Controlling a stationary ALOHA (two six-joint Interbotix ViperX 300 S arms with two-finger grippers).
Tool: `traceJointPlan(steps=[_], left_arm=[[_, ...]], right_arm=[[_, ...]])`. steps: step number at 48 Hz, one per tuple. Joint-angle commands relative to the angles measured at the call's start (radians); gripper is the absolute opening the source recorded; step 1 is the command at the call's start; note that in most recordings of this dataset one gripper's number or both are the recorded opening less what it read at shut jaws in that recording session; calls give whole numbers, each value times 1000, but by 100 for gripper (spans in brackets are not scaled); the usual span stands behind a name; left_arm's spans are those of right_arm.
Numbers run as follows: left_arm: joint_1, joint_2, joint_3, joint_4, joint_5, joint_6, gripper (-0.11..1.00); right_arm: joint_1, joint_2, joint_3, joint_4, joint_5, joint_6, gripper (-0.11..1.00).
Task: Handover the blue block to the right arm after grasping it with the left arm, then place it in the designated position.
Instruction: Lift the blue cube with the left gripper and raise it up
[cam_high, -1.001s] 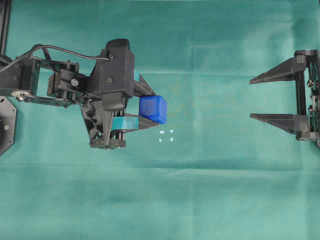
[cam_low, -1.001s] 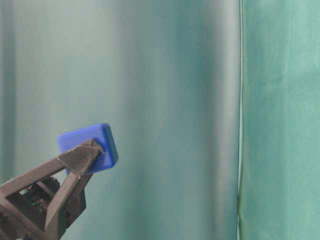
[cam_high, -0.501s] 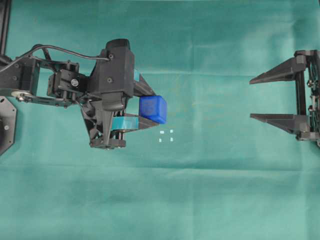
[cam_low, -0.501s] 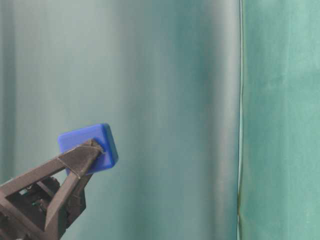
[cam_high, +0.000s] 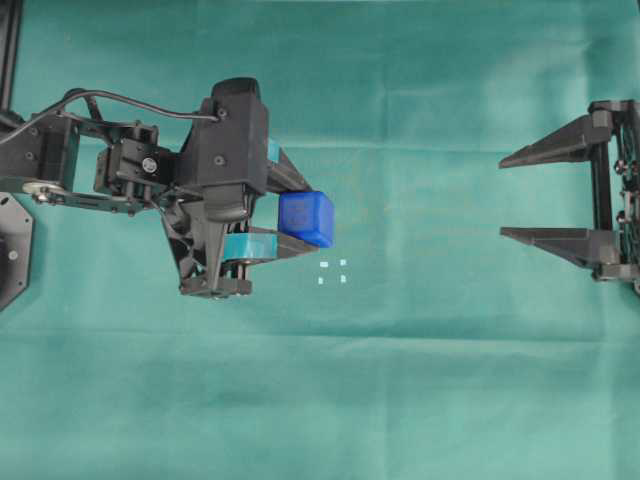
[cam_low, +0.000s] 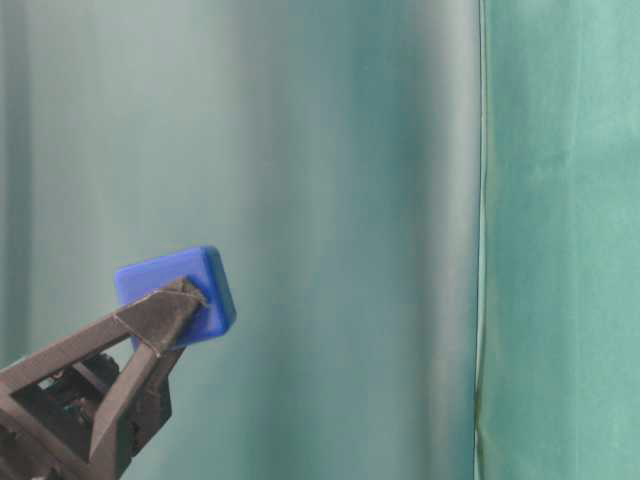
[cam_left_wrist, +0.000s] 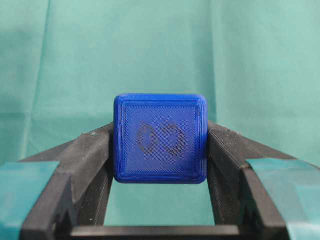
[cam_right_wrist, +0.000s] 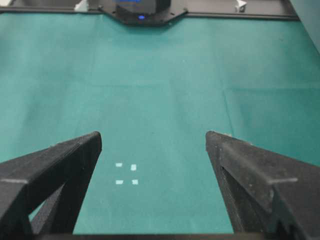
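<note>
The blue block (cam_high: 306, 217) is clamped between the teal-taped fingers of my left gripper (cam_high: 312, 218), held up off the cloth left of centre. In the left wrist view the blue block (cam_left_wrist: 160, 138) shows a faint dark figure on its face, pinched at the tips of my left gripper (cam_left_wrist: 160, 131). The table-level view has the blue block (cam_low: 175, 295) raised at the tip of a black finger. My right gripper (cam_high: 502, 195) waits open at the right edge, empty, as my right gripper (cam_right_wrist: 153, 137) shows in its own view. The designated position (cam_high: 332, 272) lies just below-right of the block, and the designated position (cam_right_wrist: 126, 174) is bare.
Green cloth (cam_high: 400, 380) covers the whole table. The left arm's black body and cable (cam_high: 150, 165) fill the left side. A green backdrop with a vertical seam (cam_low: 480, 240) stands behind in the table-level view.
</note>
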Motion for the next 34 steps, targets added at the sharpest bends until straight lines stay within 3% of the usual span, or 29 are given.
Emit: traceJointPlan(steps=[1, 19, 34], left_arm=[[-3, -21, -25, 3, -8, 2, 47], [-2, -58, 20, 3, -61, 5, 47], [-2, -169, 179, 2, -347, 2, 47]], right_arm=[[-2, 3, -25, 0, -5, 2, 94], [-3, 3, -26, 0, -5, 2, 94], [-2, 3, -32, -26, -8, -5, 94]])
